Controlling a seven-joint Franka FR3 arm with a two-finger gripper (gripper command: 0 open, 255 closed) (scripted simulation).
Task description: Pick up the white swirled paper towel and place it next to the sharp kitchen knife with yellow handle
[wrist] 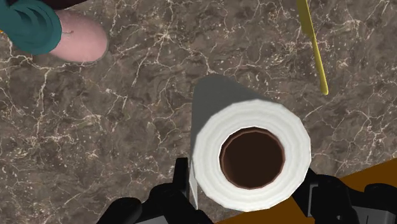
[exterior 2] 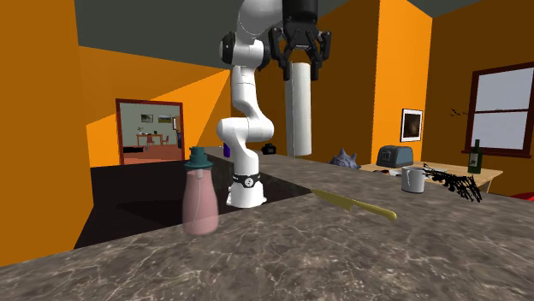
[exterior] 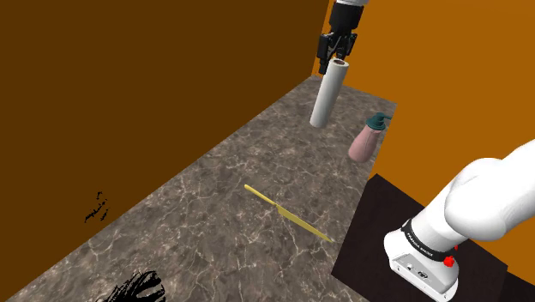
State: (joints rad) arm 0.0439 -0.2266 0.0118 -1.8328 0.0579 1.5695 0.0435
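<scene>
The end effector (exterior: 337, 58) pinched the paper towel roll (exterior: 327, 96) at its top end; the roll looked light and squashy. In the shoulder view, the yellow knife (exterior: 287, 214) lay at its seven o'clock.

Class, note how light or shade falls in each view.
Shoulder view: left wall dim brown, far wall bright orange. Second exterior view: a slanted edge splits the orange wall into brighter and darker parts. Wrist view: the paper towel roll has a bright white end, grey side.
</scene>
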